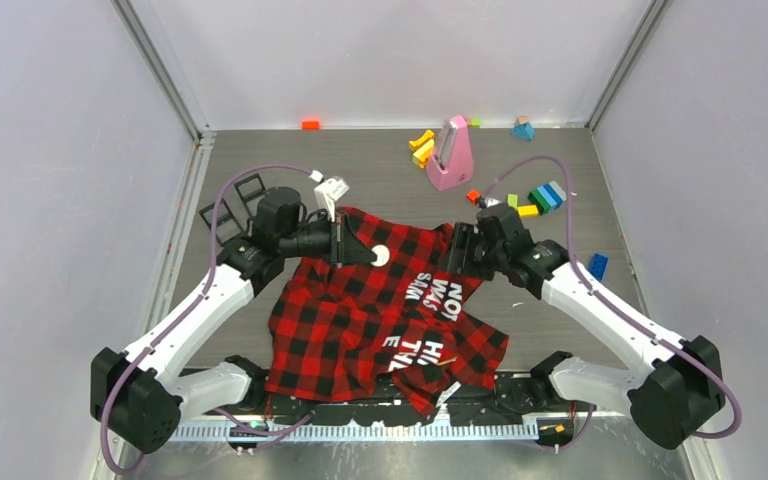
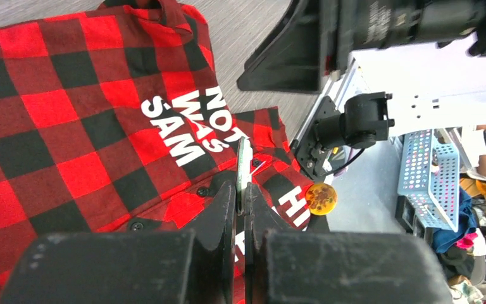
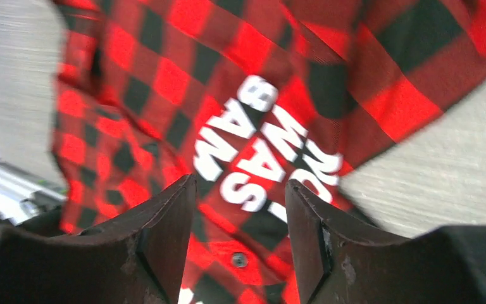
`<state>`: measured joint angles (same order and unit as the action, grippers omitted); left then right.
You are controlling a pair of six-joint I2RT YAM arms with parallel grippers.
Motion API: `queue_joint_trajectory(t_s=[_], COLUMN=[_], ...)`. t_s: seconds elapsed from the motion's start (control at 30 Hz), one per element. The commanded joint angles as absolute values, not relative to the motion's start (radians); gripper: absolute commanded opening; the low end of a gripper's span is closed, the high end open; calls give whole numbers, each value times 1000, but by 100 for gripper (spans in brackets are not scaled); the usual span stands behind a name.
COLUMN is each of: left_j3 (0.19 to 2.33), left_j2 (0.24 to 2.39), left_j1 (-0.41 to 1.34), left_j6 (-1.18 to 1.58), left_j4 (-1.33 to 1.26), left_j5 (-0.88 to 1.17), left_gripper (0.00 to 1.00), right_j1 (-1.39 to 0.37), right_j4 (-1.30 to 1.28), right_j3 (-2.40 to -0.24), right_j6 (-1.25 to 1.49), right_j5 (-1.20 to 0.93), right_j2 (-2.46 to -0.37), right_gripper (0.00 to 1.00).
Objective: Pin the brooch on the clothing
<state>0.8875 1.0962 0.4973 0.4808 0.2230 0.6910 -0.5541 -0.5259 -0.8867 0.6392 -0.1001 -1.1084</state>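
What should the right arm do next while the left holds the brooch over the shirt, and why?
Probably lower the right gripper and pinch the shirt near the white lettering, to steady the cloth for pinning. Its jaws stand open over that lettering with nothing between them, the left gripper is shut on the brooch, held edge-on, and the shirt lies loose and rumpled.
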Motion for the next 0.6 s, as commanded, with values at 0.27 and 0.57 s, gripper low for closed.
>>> queue_joint_trajectory(t_s=[0.27,0.57], left_j3=[1076,1024], left_j2=[1090,1078], left_j1=[482,482], left_j6=[226,177], left_j4=[445,430], left_j5=[668,612], left_gripper=[0,0], right_j1=[-557,-557], right_j4=[-399,-339], right_j3=[-751,-889], right_j6=[683,579], right_j5=[-6,-11], right_j2=[-1289,-1451], right_gripper=[53,3])
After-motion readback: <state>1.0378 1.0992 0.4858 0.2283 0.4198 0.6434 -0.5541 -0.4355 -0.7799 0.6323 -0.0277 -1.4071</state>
